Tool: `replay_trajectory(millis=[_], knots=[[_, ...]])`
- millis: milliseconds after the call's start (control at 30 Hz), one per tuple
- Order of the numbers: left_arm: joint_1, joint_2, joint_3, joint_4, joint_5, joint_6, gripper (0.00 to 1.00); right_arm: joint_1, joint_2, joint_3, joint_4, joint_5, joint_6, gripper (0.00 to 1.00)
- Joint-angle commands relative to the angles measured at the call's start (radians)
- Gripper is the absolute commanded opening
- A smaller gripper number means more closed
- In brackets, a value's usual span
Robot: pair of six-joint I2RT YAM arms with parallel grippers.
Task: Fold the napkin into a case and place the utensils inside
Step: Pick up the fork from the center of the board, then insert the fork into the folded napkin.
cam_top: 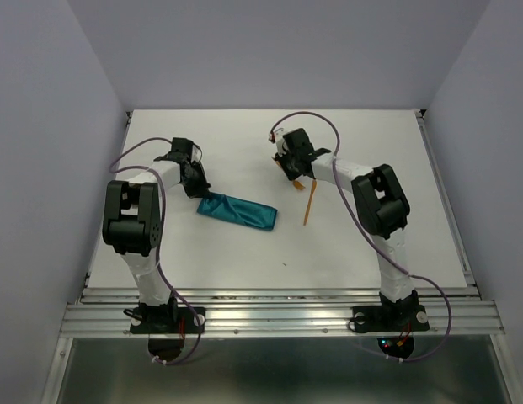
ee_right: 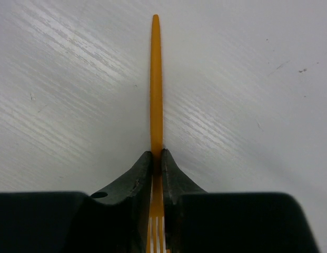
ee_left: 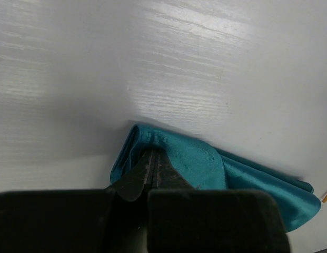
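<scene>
While the left claw (ee_left: 152,157) pinches the case (ee_left: 237,182) at its end, the right claw (ee_right: 157,159), reaching low, grips the fork (ee_right: 156,79).

Your white table (cam_top: 370,244) carries two things: the folded teal case (cam_top: 237,210) lying flat near the middle, and a slim orange knife (cam_top: 309,206) just to its right, not touching it.
</scene>
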Motion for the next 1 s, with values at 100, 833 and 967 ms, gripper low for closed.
replay_trajectory(millis=[100,833,967], knots=[[-0.006,0.052,0.042,0.003,0.029,-0.006,0.01,0.008,-0.019,0.012,0.039,0.011,-0.012,0.08],[-0.092,-0.057,-0.07,0.032,0.064,-0.037,0.01,0.191,-0.372,-0.253,-0.011,-0.16,-0.249,0.05],[-0.084,-0.098,-0.05,0.004,0.034,-0.031,0.01,0.224,-0.364,-0.258,-0.075,-0.137,-0.268,0.04]])
